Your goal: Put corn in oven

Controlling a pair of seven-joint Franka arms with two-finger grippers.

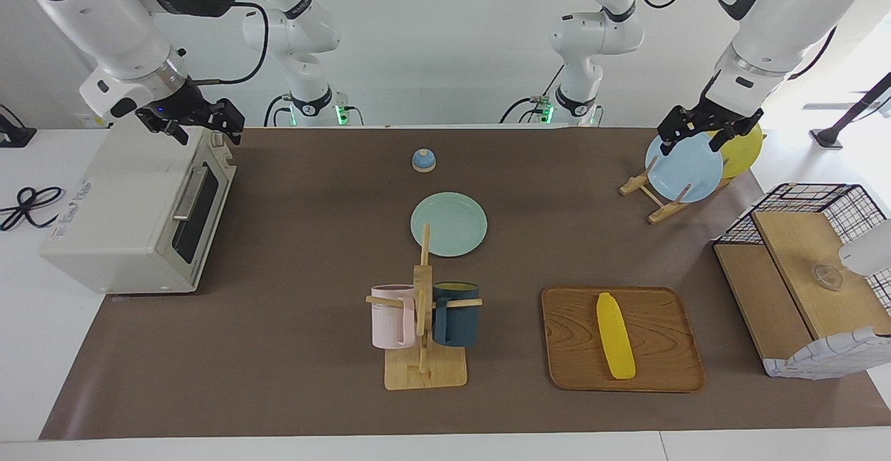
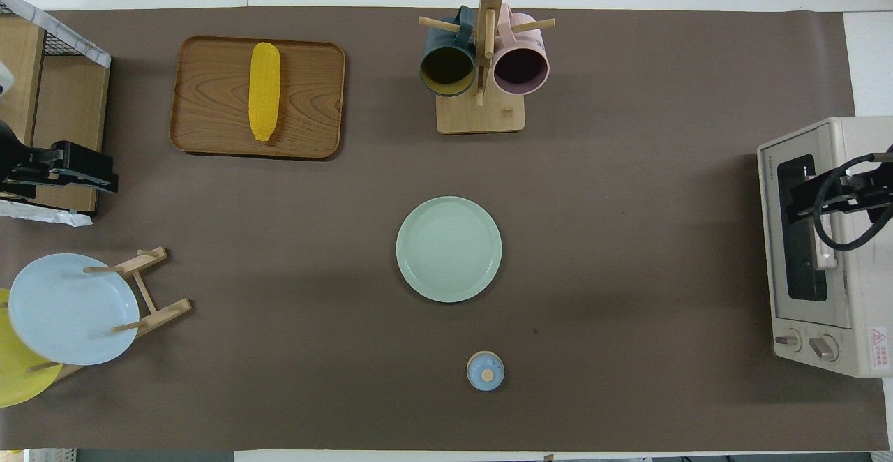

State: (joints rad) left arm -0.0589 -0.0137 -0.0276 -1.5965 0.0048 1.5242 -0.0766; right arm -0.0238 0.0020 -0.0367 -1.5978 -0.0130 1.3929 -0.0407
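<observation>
The yellow corn [image 1: 615, 336] lies on a wooden tray [image 1: 661, 370] toward the left arm's end of the table, on the part farthest from the robots; it also shows in the overhead view [image 2: 264, 100]. The cream-white oven [image 1: 132, 217] stands at the right arm's end with its dark glass door shut; it also shows in the overhead view [image 2: 816, 252]. My right gripper [image 1: 209, 135] hangs open and empty over the oven's top. My left gripper [image 1: 692, 142] hangs open and empty near the plate rack, well away from the corn.
A green plate [image 1: 449, 224] lies mid-table. A wooden mug tree [image 1: 423, 322] holds a pink and a dark blue mug beside the tray. A small blue knob [image 1: 423, 160] sits near the robots. A rack with a blue plate [image 1: 683, 168] and a wire-and-wood shelf [image 1: 800, 287] stand at the left arm's end.
</observation>
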